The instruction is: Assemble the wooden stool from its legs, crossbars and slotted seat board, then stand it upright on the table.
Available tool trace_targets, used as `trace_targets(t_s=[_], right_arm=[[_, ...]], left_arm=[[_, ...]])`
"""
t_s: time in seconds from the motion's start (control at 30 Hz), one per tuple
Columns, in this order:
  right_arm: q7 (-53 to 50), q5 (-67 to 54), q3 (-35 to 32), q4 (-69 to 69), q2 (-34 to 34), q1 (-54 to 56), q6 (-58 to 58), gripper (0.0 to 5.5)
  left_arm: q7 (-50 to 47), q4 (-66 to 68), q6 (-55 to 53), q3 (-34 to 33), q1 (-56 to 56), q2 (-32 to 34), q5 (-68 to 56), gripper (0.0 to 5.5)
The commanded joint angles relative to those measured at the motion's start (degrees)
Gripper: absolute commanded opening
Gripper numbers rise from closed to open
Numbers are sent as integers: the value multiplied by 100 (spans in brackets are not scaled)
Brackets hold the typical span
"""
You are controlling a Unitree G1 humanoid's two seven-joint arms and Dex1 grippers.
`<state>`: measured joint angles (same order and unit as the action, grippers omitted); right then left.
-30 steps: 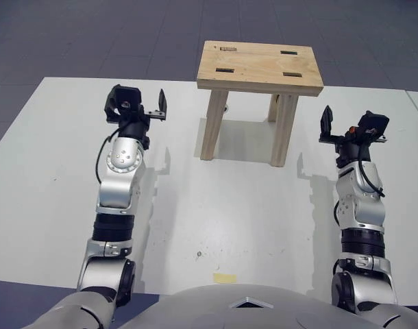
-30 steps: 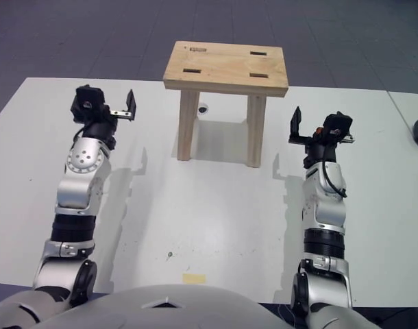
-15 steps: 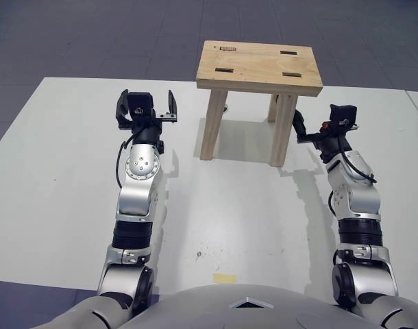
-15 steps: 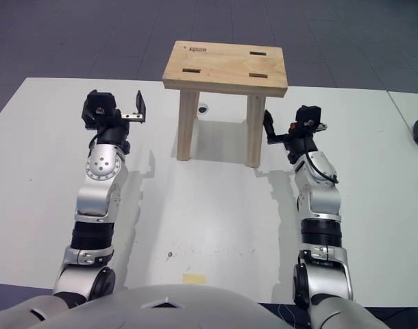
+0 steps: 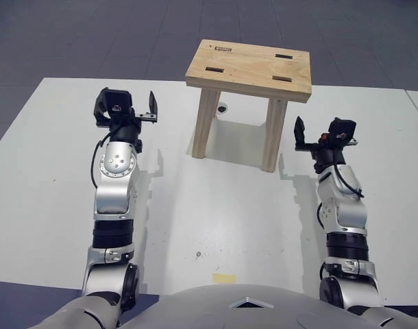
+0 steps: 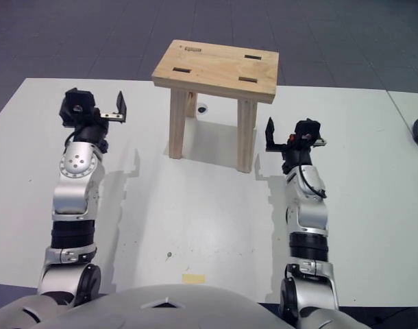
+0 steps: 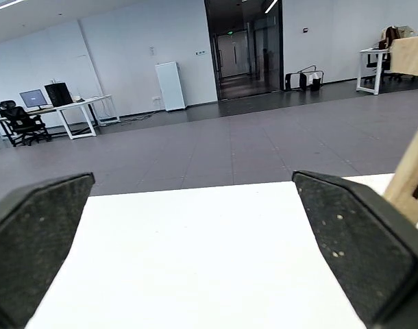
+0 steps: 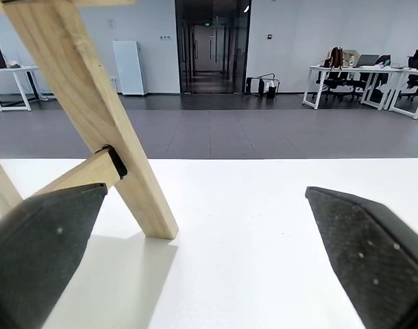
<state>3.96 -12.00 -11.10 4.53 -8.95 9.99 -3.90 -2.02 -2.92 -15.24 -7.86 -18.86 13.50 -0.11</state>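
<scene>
Wooden stool [image 5: 249,67] stands upright and assembled on white table [image 5: 216,205], long axis roughly left-right. Right gripper [image 5: 322,133] spread, empty, just beside near right leg [image 5: 271,137], which lies to its left. Left gripper [image 5: 130,110] spread, empty, farther off. Right arm nearer.

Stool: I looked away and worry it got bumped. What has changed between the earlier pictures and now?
The stool has slid toward the robot's left and turned slightly on the table. The right hand swung in beside its near right leg, then eased back; the left hand came in and drew back out. Both hands stayed open and empty; the stool stayed upright.
</scene>
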Motion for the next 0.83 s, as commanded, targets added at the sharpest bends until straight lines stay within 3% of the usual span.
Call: trace_targets(t_s=[0.03, 0.47, 0.83], right_arm=[[-329, 165, 62, -139, 391, -140, 385, 540], [-483, 455, 403, -266, 819, -444, 650, 540], [-587, 467, -228, 53, 161, -96, 496, 540]], left_arm=[[181, 470, -3, -123, -556, 233, -60, 537], [590, 753, -69, 6, -987, 369, -81, 537], [227, 222, -130, 165, -524, -69, 19, 537]])
